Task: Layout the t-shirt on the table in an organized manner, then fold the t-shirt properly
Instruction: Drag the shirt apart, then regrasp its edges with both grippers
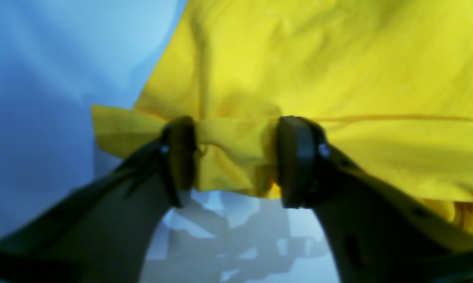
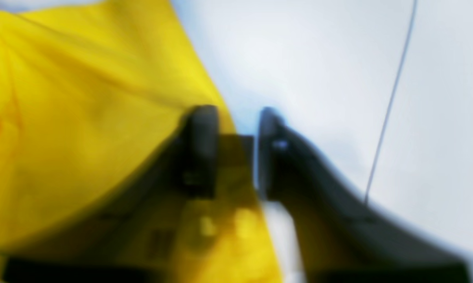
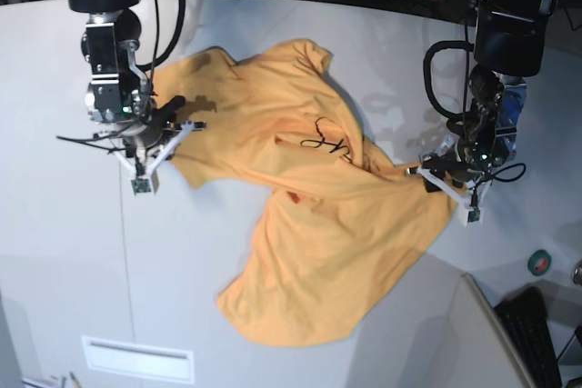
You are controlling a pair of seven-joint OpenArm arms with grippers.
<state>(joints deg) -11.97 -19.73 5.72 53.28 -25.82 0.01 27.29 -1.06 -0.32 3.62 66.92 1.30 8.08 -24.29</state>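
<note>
The light orange t-shirt (image 3: 309, 224) lies crumpled and spread across the middle of the white table (image 3: 55, 252), with its black script (image 3: 323, 144) facing up. In the base view my right gripper (image 3: 165, 147) is at the shirt's left edge. The blurred right wrist view shows that gripper (image 2: 236, 129) nearly closed on the cloth edge (image 2: 83, 118). My left gripper (image 3: 446, 184) is at the shirt's right corner. Its fingers (image 1: 179, 157) are closing around a bunched hem of the shirt (image 1: 338, 59) at the table (image 1: 43, 78) top.
A thin seam line (image 2: 389, 98) crosses the tabletop. A black keyboard (image 3: 532, 315) and a green tape roll (image 3: 539, 263) sit at the lower right, beyond a slanted table edge (image 3: 491, 315). Cables run along the back edge. A white plate (image 3: 136, 358) is set into the table near the front.
</note>
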